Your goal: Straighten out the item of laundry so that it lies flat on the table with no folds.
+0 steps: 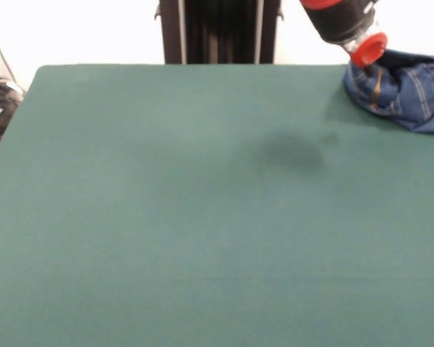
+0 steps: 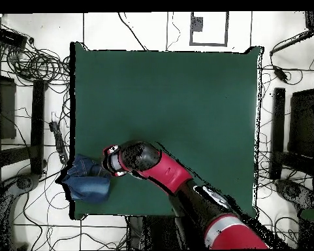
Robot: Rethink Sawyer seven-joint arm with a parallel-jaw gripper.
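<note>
The jeans [image 1: 403, 90] lie as a crumpled heap at the upper right of the front view, at the far right corner of the table [image 1: 202, 217]; tan stitching shows on the bunched denim, and folds overlap so that neither leg can be traced. In the overhead view the same jeans [image 2: 87, 181] sit at the lower left of the frame, bunched against the left edge of the table [image 2: 172, 91], with part of the fabric hanging past that edge. The remaining green surface is bare of other objects; a soft dark shadow falls on the cloth right of centre in the front view. The arm [image 2: 185, 186] enters the overhead view from the lower right and extends diagonally toward the lower left, red and black in alternating sections. Its end section, with a red ring, stands just beside the heap in both views. The gripper [image 1: 367, 52] is located at this end, at the upper right of the front view, directly against the left upper side of the denim; its fingers are not resolvable, so whether it is clenched on nothing or grasping fabric cannot be told. Cables [image 2: 35, 62] lie on the floor at the left of the overhead view.
</note>
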